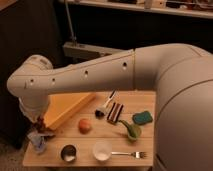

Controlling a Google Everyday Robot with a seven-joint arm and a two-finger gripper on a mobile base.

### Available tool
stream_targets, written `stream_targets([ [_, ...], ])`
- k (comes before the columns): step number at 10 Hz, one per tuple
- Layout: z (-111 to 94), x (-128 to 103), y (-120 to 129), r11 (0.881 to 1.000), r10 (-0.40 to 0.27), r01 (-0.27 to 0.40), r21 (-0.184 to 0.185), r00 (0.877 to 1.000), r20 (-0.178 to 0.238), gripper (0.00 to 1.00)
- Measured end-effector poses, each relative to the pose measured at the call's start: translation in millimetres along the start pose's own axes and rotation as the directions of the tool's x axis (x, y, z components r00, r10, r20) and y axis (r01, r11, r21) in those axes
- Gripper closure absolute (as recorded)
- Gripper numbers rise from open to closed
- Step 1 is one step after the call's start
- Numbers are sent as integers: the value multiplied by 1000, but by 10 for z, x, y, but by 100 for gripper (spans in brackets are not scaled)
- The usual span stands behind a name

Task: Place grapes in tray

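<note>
Tool [38, 139] sits at the 8 o'clock corner of the desk [90, 142], under the wrist of the arm [85, 77] that spans the view. Can't tell if it's open, closed or gripping anything; the wrist blocks it. Grapes [39, 121], which is how I read the dark red clump just above the tool, are right beside the near-left corner of the tray [70, 106], not inside it. Tray is at 10 o'clock on the desk.

Risks from here:
- Grapes are by the desk edge. A weak or partial hold on a loose bunch could drop them off the 8 o'clock side.
- Tray wall lies between grapes and target. Moving toward 1 o'clock too low would clip the wall and shove the tray.
- A wide arm sweep could knock the orange fruit [85, 125] near desk centre, or the dark bowl [68, 152] at 7 o'clock.
- Too much squeeze crushes soft fruit.
</note>
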Motion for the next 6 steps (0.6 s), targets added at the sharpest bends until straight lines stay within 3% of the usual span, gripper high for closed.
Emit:
stream_targets([
  [3, 48, -42, -483, 994, 97, -97, 51, 995, -1, 100],
  [6, 11, -147, -1278, 975, 205, -206, 85, 979, 26, 100],
])
